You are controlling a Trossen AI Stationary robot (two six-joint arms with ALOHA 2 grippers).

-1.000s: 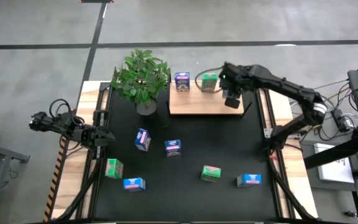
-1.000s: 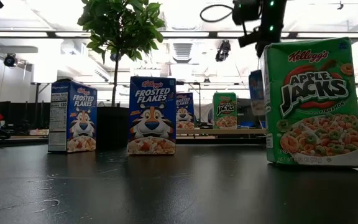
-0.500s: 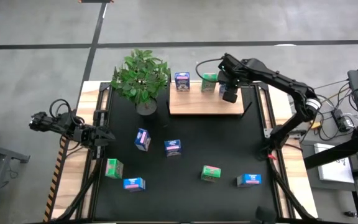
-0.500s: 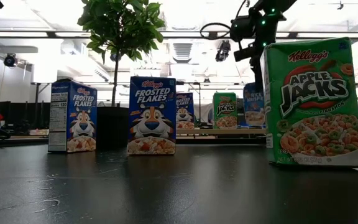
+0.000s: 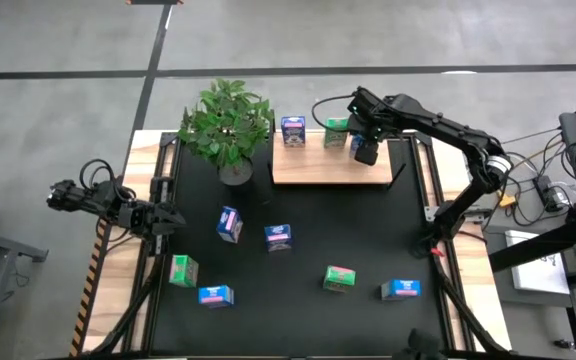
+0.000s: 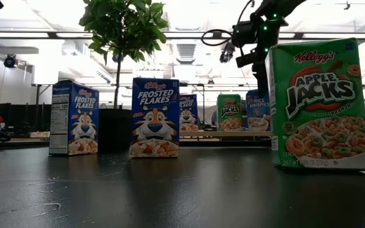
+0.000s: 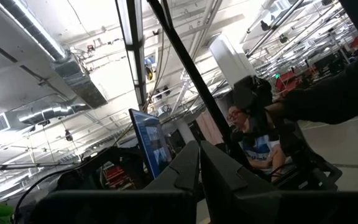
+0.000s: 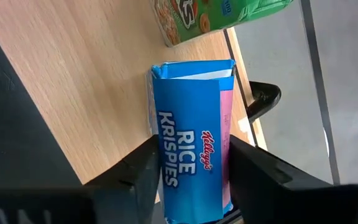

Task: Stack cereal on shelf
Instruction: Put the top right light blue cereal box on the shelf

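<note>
My right gripper point(image 5: 365, 152) is over the right part of the light wood shelf point(image 5: 308, 170) and is shut on a light blue Rice Krispies box point(image 8: 191, 143), which also shows in the low view point(image 6: 256, 111). A green box point(image 5: 336, 132) and a dark blue box point(image 5: 293, 130) stand upright on the shelf. The held box is right beside the green one point(image 6: 229, 112). My left gripper point(image 5: 165, 218) waits shut at the mat's left edge. My right gripper pinches the light blue box between its two fingers point(image 8: 135, 177), one on each of two opposite faces, near the box's upper end point(image 8: 166, 186). The fingers come from above, pointing down. The box is upright, its lower end point(image 8: 191, 68) at the shelf; whether it touches, I cannot tell.
Several boxes stand scattered on the black mat: two dark blue point(image 5: 229, 224) point(image 5: 278, 237), two green point(image 5: 182, 270) point(image 5: 339, 279), two light blue point(image 5: 215, 296) point(image 5: 400, 289). A potted plant point(image 5: 226, 125) stands left of the shelf. A person sits in the room point(image 7: 253, 137).
My right gripper has gone down and a little toward the table's left and far edge, carrying the light blue box. The box has stayed upright and come down from above the shelf to stand level with the green box, right beside it.
</note>
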